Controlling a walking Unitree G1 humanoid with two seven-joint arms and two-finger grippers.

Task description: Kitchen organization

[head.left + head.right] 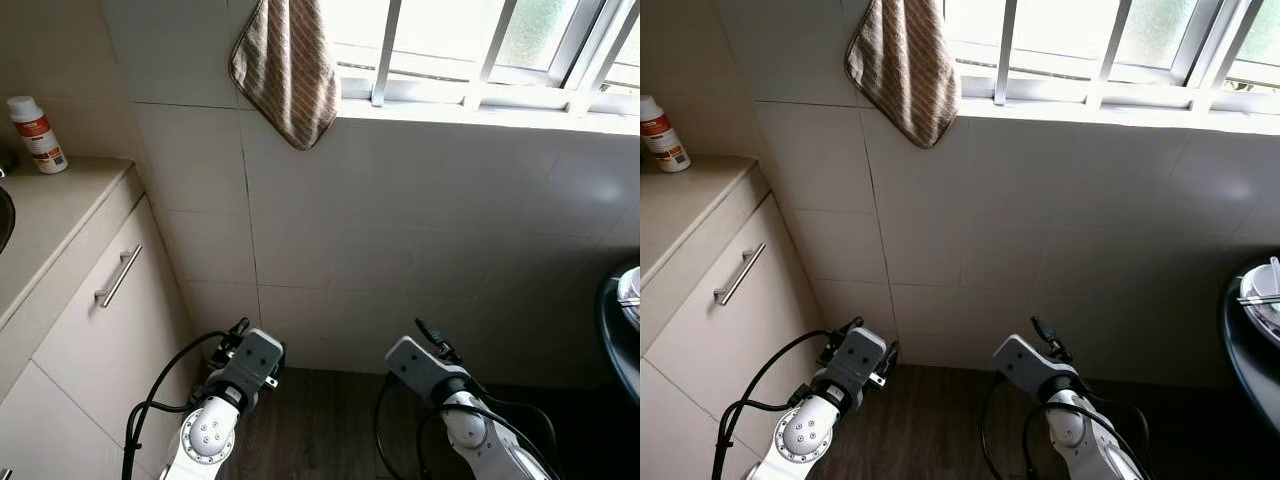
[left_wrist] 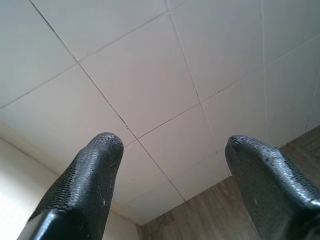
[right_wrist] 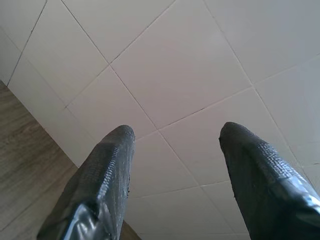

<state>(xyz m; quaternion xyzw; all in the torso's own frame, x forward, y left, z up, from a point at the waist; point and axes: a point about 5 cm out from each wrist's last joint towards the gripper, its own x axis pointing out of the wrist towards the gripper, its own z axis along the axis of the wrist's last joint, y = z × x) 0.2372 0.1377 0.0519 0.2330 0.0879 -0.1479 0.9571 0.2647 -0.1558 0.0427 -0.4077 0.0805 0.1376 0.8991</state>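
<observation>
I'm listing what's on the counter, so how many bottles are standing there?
1: a white bottle with an orange label, upright at the back of the counter by the wall. More may stand beyond the frame.

White tiled wall (image 1: 400, 230) ahead; barred window (image 1: 480, 50) at one o'clock, bright with daylight. Beige counter (image 1: 50, 215) and cabinet (image 1: 100, 320) at nine o'clock. Dark wood floor (image 1: 320, 420) below.
</observation>
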